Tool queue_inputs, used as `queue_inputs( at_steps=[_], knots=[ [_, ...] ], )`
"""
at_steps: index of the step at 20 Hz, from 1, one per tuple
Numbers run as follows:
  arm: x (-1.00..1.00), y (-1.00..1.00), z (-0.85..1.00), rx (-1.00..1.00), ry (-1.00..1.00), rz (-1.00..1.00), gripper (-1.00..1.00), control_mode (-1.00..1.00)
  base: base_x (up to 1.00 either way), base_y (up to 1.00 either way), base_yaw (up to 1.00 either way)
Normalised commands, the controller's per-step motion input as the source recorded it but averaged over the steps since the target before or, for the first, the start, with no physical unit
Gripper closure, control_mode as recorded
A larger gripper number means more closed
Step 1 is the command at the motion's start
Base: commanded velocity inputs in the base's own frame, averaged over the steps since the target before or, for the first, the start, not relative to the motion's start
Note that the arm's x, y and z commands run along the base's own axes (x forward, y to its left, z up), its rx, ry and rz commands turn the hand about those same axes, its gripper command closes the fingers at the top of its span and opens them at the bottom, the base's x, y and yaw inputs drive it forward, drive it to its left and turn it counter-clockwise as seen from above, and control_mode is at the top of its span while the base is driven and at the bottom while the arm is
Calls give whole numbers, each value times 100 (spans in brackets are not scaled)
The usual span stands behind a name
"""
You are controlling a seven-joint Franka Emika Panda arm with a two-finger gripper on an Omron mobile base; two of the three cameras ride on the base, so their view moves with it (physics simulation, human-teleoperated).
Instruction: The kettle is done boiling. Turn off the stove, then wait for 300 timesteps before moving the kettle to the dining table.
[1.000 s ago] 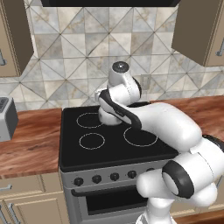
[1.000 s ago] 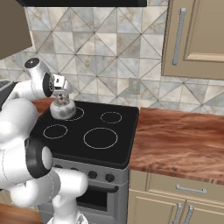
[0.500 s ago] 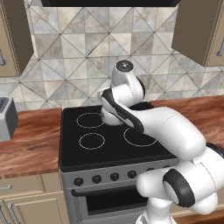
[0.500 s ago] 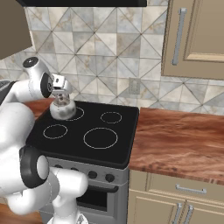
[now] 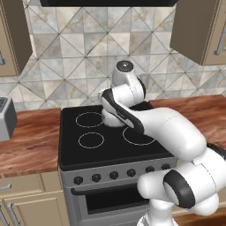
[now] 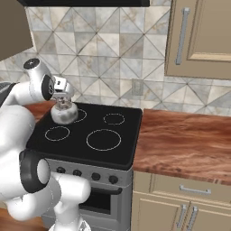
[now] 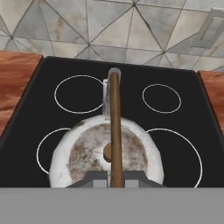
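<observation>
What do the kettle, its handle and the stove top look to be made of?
Kettle: dull silvery metal, mottled brown on top, perhaps tarnish. Handle: brown and matte, so likely wood, though it could be coated wire. Stove top: flat glossy black, probably glass, with white burner rings printed on it.

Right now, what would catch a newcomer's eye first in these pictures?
The kettle, small, rounded and silvery, above the stove's black glass top near its middle. The gripper is shut on its arched handle, seen in the hand view as a brown bar over the lid. White burner rings mark the glass around it.
</observation>
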Motion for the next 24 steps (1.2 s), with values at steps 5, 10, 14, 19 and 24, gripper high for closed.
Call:
queue_inputs(
  at_steps=[5, 10, 14, 19, 24],
  knots=[
    [0, 0, 0, 0, 0, 0, 100, 100, -54, 0, -17],
    [0, 0, 0, 0, 0, 0, 100, 100, -24, 0, -24],
    [0, 0, 0, 0, 0, 0, 100, 100, -4, 1, -40],
    [0, 0, 0, 0, 0, 0, 100, 100, -4, 10, -52],
    [0, 0, 0, 0, 0, 0, 100, 100, -7, 21, -57]
  ],
)
